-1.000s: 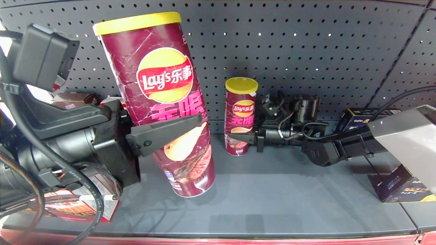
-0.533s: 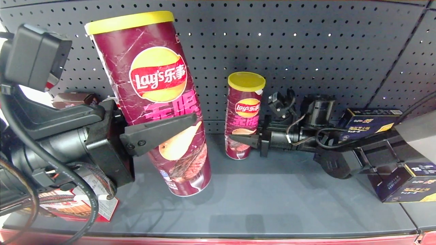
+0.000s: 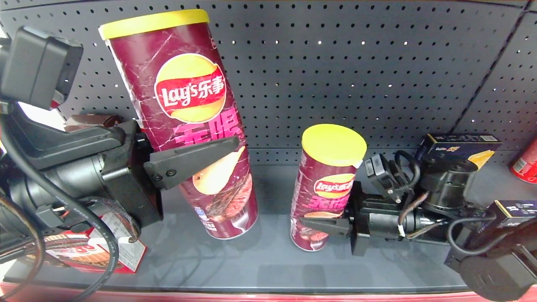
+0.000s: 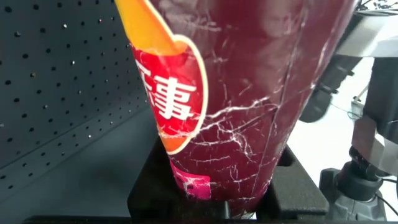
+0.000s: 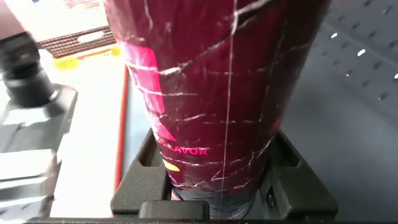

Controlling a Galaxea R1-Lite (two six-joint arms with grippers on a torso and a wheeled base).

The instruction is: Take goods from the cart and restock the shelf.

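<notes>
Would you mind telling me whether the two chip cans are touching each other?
Apart. The head view shows a strip of bare shelf plainly separating the left can from the right can.

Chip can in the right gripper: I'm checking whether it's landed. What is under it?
Bare grey shelf board lies under the chip can, held by the right gripper. The can's base covers the spot beneath, so contact cannot be seen.

Grey shelf [image 3: 272, 268]: red box [image 3: 75, 256] front left, dark box [image 3: 461, 142] back right, red can [image 3: 526, 165] far right.
</notes>
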